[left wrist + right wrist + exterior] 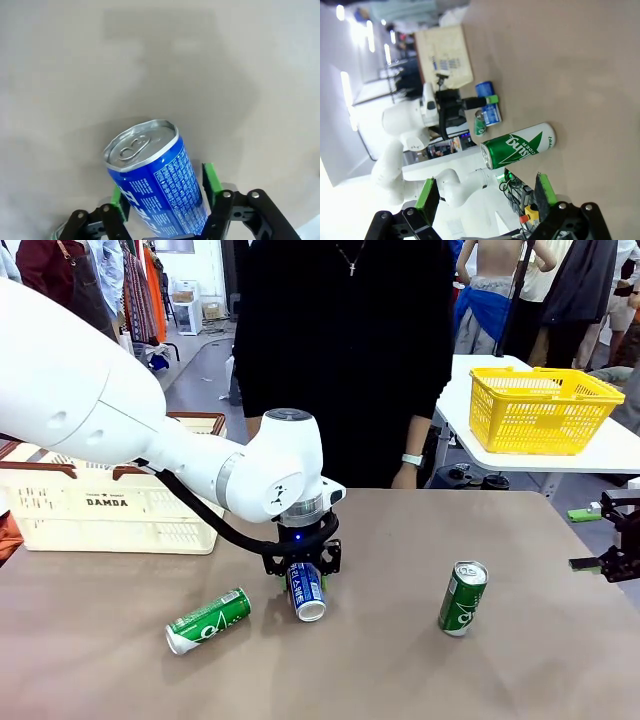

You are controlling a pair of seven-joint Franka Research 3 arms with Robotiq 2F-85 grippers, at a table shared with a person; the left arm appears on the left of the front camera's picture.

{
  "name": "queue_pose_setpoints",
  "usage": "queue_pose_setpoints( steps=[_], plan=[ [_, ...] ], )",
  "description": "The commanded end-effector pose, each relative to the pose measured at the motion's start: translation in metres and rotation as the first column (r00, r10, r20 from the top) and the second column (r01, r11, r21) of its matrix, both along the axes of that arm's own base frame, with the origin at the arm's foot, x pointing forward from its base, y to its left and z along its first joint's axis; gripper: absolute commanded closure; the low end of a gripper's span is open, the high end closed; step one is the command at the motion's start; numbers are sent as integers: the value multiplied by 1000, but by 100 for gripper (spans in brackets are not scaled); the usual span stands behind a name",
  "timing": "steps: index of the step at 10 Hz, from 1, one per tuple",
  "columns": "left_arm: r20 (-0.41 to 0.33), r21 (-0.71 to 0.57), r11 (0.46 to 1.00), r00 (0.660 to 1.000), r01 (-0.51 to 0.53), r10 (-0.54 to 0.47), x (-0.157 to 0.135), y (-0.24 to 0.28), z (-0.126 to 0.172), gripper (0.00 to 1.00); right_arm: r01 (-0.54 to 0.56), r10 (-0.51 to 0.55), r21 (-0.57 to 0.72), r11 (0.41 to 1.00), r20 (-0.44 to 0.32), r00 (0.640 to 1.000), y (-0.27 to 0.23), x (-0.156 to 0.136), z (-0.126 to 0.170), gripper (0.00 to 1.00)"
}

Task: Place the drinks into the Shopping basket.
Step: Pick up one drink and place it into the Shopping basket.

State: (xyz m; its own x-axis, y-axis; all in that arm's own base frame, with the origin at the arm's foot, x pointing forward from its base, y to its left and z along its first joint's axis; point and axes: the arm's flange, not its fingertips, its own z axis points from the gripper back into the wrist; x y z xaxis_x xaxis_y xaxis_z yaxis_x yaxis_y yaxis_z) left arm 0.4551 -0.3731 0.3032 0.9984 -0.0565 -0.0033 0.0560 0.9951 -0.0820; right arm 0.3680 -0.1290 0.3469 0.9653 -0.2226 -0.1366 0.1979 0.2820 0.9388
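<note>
Blue aluminium can point(307, 594) lies on its side at the middle of the table point(420, 670), silver top away from the robot's side; left gripper point(303, 570) stands directly over it, green pads point(210, 179) straddling the body across its long axis; jaws part-closed, pads at or just off the can's sides; whether they press it cannot be told. Shopping basket point(60, 502) sits at the far left, on this arm's own side; judged next: lift, then carry left and away. Right gripper point(485, 196) wide open, empty; one green can point(517, 146) stands just beyond its fingers; second green can point(208, 620) lies left of the blue one.
</note>
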Motion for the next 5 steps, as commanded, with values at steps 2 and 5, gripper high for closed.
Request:
queue_pose_setpoints(
  steps=[2,5],
  plan=[
    [17,26,999,1000,-22,22,-2,-1,2,100,-3,3,0,1000,-18,1000,0,-1,6,0],
    [14,-5,1000,1000,2,-2,-11,2,24,100,-3,3,0,1000,-18,1000,0,-1,6,0]
  ],
)
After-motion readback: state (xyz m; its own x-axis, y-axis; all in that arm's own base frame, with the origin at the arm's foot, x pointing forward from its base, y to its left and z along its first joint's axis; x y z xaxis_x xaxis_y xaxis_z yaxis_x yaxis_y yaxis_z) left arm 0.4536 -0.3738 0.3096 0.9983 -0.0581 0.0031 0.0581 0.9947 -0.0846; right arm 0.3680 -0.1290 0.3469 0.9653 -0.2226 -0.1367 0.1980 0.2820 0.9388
